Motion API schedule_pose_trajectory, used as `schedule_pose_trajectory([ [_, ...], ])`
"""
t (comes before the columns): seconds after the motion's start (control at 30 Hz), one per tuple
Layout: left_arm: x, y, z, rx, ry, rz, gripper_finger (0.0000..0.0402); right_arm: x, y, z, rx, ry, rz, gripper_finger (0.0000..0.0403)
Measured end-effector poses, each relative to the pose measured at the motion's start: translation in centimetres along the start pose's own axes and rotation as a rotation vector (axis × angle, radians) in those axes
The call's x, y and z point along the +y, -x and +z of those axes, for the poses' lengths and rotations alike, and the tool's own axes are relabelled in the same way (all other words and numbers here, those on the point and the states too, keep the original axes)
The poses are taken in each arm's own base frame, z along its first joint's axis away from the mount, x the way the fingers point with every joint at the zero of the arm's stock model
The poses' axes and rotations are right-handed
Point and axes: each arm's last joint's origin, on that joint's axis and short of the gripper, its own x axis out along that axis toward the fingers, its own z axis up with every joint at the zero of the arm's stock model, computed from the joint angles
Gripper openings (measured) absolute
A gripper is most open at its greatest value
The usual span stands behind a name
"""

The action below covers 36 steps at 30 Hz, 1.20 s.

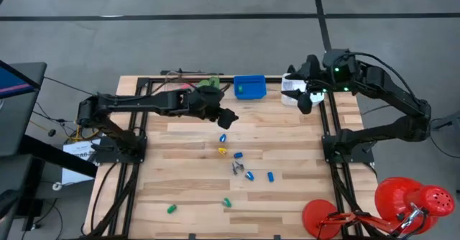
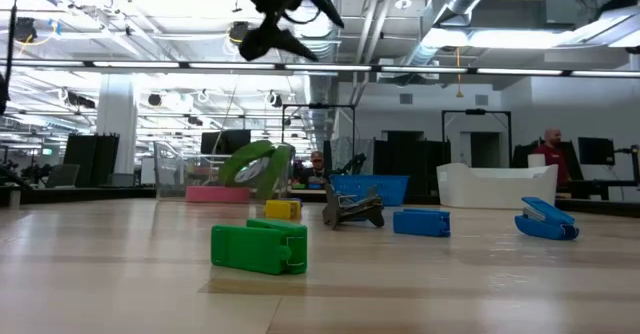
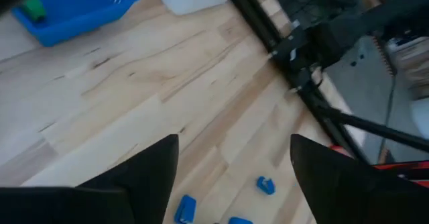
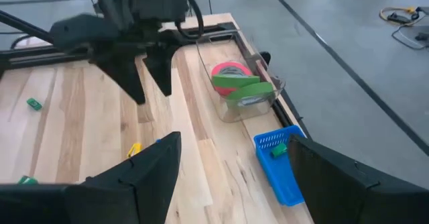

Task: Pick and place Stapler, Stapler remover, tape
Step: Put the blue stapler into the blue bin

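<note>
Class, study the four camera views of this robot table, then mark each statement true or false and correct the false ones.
1. The tape rolls sit in a clear container. True.
2. The left claw grips a blue stapler. False: it is open and holds nothing.
3. A blue basket stands at the table's far edge. True.
4. The right claw is shut on a green roll. False: it is open and empty, near a white bin.
5. Small blue pieces lie on the wooden table. True.
</note>
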Motion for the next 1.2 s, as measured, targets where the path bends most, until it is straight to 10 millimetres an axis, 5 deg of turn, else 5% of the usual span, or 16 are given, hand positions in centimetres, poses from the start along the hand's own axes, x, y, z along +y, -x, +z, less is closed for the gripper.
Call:
schedule_pose_trajectory([
  [0.4,-1.8,3.6,2.0,-0.075,0.009,-0.108,0.0258,0.0,1.4,-0.1,-0.042,0.051,-0.004,0.0265],
  [0.63,-3.6,4.1,3.5,-0.085,-0.001,-0.162,0.0257,0.0,1.4,-0.1,-0.041,0.054,-0.003,0.0265],
  [0.93,-4.5,1.8,3.5,0.040,-0.014,-0.156,0.0257,0.0,1.4,-0.1,-0.041,0.053,-0.002,0.0265],
  [1.2,-3.5,-2.8,0.8,0.201,0.009,-0.011,0.0257,0.1,1.4,-0.1,-0.041,0.053,-0.002,0.0265],
])
